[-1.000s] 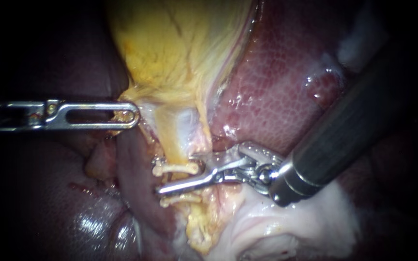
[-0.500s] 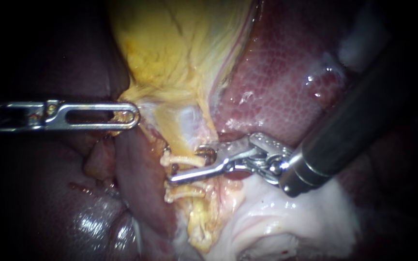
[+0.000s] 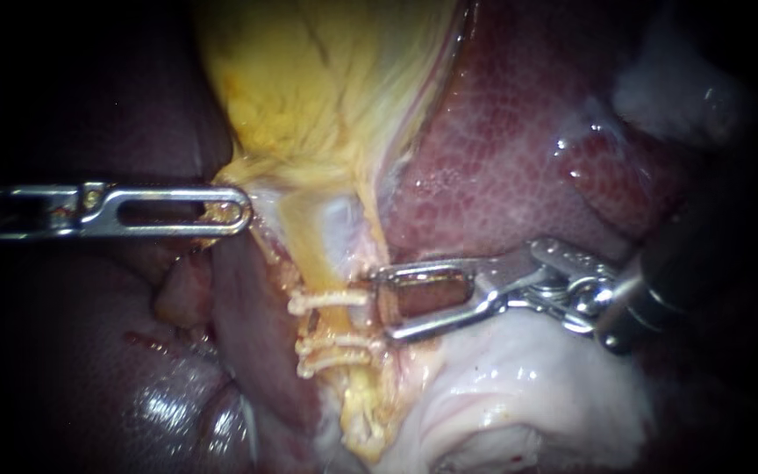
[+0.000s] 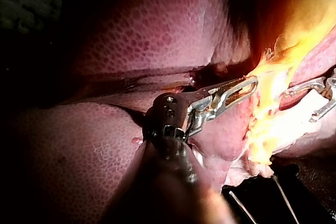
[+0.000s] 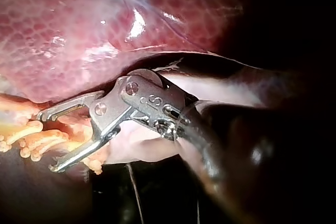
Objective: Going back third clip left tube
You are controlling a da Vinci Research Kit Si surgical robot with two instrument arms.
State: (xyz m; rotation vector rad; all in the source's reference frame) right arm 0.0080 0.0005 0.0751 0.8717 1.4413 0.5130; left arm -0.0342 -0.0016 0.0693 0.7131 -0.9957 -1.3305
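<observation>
Right instrument (image 5: 50, 141), its jaws spread with a clear gap, tips just beside pale clips (image 5: 32, 139) on yellow tissue (image 5: 13, 109), glistening red liver (image 5: 73, 30) beyond, pale tissue (image 5: 142, 148) under the jaws

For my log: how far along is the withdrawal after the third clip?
Done: three clips sit across the tube. In hand: the right instrument's end effector, open and empty, lies just beside them; the left instrument grips the gallbladder. Left, probably: draw the right instrument farther away.
</observation>
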